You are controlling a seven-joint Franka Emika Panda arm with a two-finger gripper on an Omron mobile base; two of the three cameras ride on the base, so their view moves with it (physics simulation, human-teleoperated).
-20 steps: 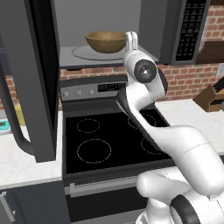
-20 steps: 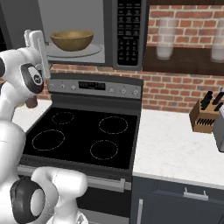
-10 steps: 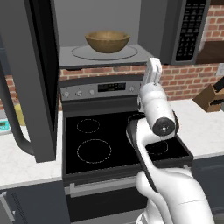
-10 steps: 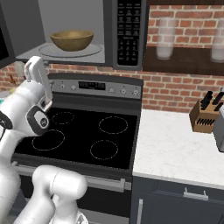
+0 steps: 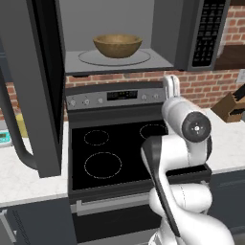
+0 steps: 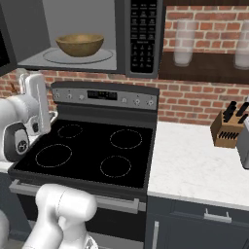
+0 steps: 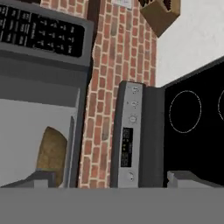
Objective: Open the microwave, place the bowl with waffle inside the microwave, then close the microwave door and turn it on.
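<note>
item 1, microwave: above the stove, cavity exposed. opening step done, i reckon.

item 2, microwave door: swung fully out to the left, curved handle at its low edge. not yet shut.

item 3, bowl: sits on the glass turntable inside the cavity, upright, centred. placing step looks done. waffle: can't make it out from these angles.

item 4, gripper: jaws wide, nothing between them, pointing forward below the cavity's right side, clear of the bowl. hand view looks at the keypad and stove panel.

item 5, knife block: on the desk to the right, well apart, not involved.

left, as i judge: push door closed, then press start on keypad.
</note>
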